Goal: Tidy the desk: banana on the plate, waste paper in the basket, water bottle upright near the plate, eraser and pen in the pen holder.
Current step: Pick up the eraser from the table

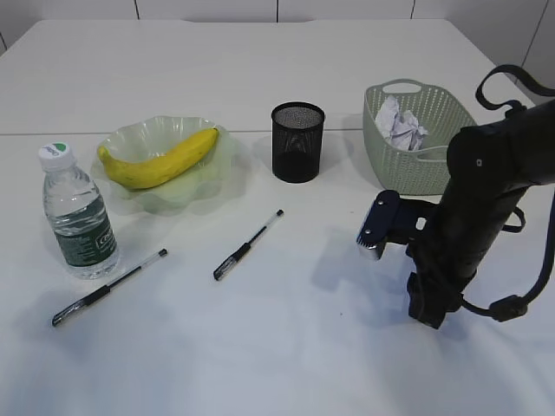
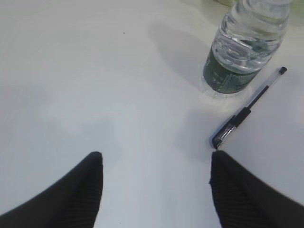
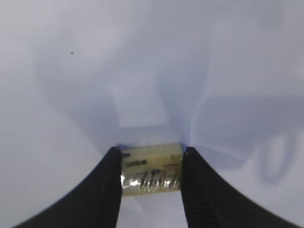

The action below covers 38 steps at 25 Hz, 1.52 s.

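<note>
Nearest the exterior camera, the right arm (image 1: 473,217) hung over the white tabletop (image 1: 286,347), its pincer end too blocked by the wrist to read from there. Only the right wrist view settled it: the right pincer (image 3: 151,173) was clamped narrowly on the eraser (image 3: 151,175), a small pale block with a printed sleeve, held above the tabletop with its shadow below.

Only the left wrist view showed the left pincer (image 2: 154,183); its fingers (image 2: 80,194) stood wide apart with nothing between them, high over the tabletop. Just ahead of it lay one pen (image 2: 247,109), its cap end near the right fingertip, beside the base of the upright water bottle (image 2: 244,47).

From the exterior view alone came the rest: the banana (image 1: 160,160) lay on the green plate (image 1: 204,186), the bottle stood just left of that plate, and a second pen (image 1: 249,245) lay on the tabletop in front of the black mesh pen holder (image 1: 297,143). Crumpled waste paper (image 1: 401,123) sat in the green basket (image 1: 434,156).
</note>
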Motion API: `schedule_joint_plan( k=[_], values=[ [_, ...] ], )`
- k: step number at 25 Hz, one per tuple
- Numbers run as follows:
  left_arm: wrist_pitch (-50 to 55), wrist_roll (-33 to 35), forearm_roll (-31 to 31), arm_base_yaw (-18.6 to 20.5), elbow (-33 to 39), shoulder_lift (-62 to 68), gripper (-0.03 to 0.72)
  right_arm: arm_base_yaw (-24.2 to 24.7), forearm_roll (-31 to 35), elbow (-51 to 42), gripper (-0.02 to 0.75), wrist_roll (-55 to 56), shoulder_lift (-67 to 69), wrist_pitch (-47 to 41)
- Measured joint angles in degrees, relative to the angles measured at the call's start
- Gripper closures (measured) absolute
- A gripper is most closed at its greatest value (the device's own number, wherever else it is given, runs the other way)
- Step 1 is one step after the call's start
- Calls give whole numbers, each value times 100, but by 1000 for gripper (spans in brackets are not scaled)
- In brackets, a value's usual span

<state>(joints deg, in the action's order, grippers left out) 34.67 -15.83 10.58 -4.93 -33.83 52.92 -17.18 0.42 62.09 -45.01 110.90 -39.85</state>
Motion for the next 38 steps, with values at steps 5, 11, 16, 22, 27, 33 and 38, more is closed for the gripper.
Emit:
schedule_joint_plan(
  k=[5, 11, 16, 22, 27, 33, 38],
  values=[
    [0, 0, 0, 0, 0, 0, 181, 0, 374, 0, 456, 0, 0, -12],
    [0, 0, 0, 0, 0, 0, 181, 0, 695, 0, 456, 0, 0, -24],
    [0, 0, 0, 0, 0, 0, 181, 0, 902, 0, 456, 11, 0, -99],
    [0, 0, 0, 0, 0, 0, 181, 0, 1015, 0, 456, 127, -10, -147],
    [0, 0, 0, 0, 0, 0, 181, 0, 1015, 0, 457, 175, -269, -191],
    [0, 0, 0, 0, 0, 0, 181, 0, 1015, 0, 457, 235, -723, -219],
    [0, 0, 0, 0, 0, 0, 181, 0, 1015, 214, 457, 419, -1001, -295]
  ],
)
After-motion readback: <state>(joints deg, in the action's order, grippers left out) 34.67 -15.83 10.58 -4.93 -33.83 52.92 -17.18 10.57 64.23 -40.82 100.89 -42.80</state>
